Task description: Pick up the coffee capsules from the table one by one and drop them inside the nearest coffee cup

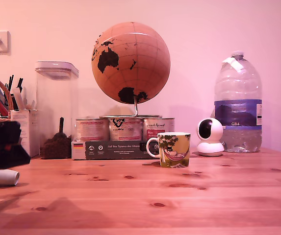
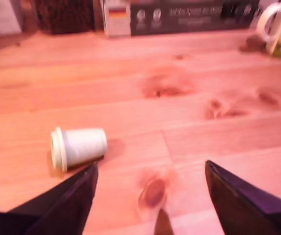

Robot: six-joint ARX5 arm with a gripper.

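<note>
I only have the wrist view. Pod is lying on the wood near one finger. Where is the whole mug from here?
Observer: In the exterior view the coffee cup stands upright mid-table, far to the right of the capsule.
Operator: Anything in the cup already?
Observer: Cannot tell; the exterior view sees it from the side, handle toward that view's left.
Operator: Where is the arm in that view?
Observer: The gripper is a dark shape at the exterior view's left edge, just above the capsule, not touching it.
Operator: Path to the cup blocked?
Observer: The table between them is bare wood.
</note>
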